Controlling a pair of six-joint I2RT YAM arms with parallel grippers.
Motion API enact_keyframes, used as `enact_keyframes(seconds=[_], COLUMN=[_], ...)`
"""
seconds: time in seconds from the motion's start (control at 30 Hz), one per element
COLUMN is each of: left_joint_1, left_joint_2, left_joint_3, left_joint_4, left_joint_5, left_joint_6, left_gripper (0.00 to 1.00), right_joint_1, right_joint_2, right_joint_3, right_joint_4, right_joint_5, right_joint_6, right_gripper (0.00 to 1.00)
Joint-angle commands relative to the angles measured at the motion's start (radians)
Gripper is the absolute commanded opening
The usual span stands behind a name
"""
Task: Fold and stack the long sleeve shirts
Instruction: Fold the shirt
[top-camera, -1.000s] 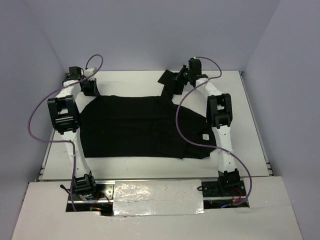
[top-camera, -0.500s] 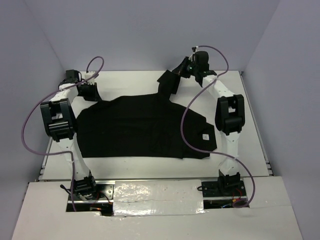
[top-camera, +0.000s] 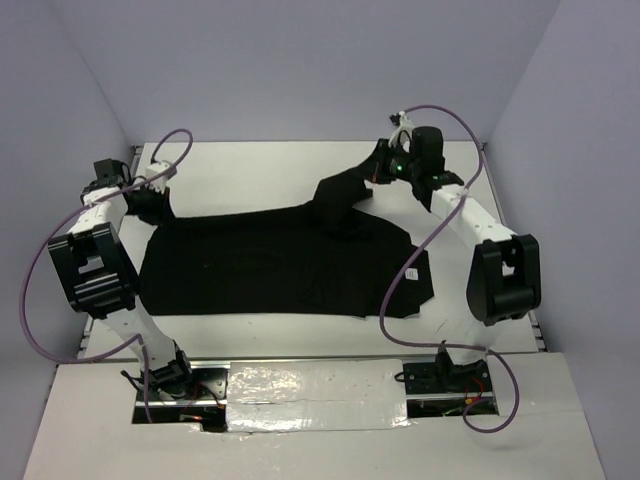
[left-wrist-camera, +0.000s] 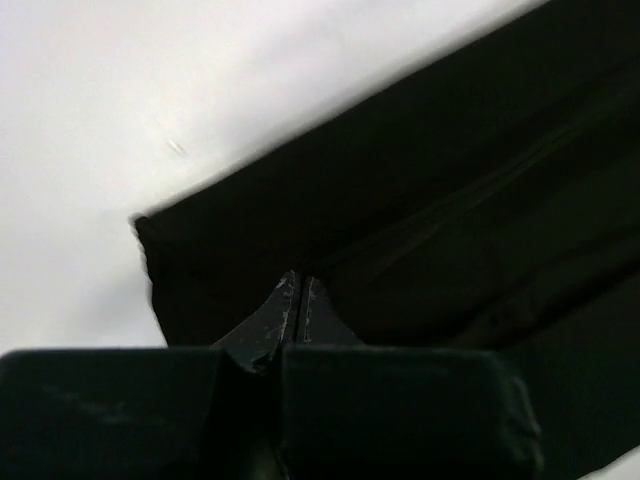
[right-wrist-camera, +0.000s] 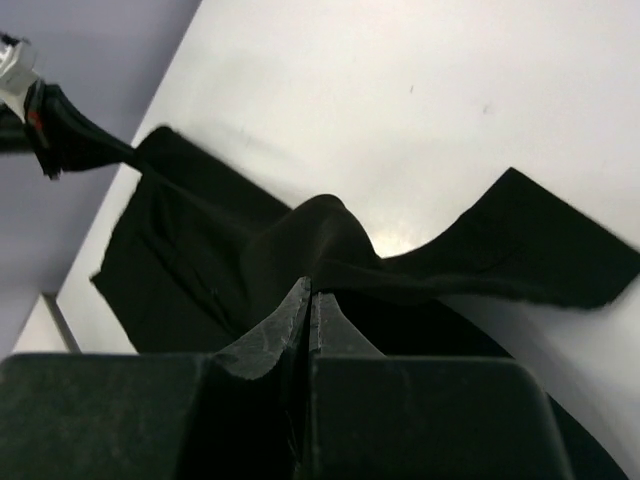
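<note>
Top external: plain black soft-fabric long sleeve shirt (top-camera: 270, 262) spread flat, white square tag (top-camera: 410, 274) showing. Left gripper (top-camera: 154, 208) and right gripper (top-camera: 375, 176) each clamped on its fabric.

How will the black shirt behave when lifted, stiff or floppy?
Likely floppy: the black shirt drapes in folds below the right gripper. Probably light, since a small pinch holds it up. Its flat part may drag and wrinkle.

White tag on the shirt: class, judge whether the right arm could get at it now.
Probably not yet: the tag lies uncovered beside that arm, but the right gripper is shut on the shirt farther back.
</note>
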Motion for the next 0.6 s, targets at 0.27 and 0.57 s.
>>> enact_keyframes(seconds=[0.27, 0.57], left_joint_1=[0.04, 0.04], left_joint_2=[-0.132, -0.2], left_joint_3=[-0.132, -0.141], left_joint_4=[-0.1, -0.177], left_joint_5=[-0.022, 0.001], left_joint_6=[0.265, 0.379], left_gripper=[0.0, 0.0], right_joint_1=[0.015, 0.036], right_joint_2=[-0.168, -0.158], right_joint_3=[-0.237, -0.218], right_joint_4=[-0.025, -0.157], right_joint_5=[-0.044, -0.012], right_joint_6=[-0.168, -0.269], right_gripper=[0.0, 0.0])
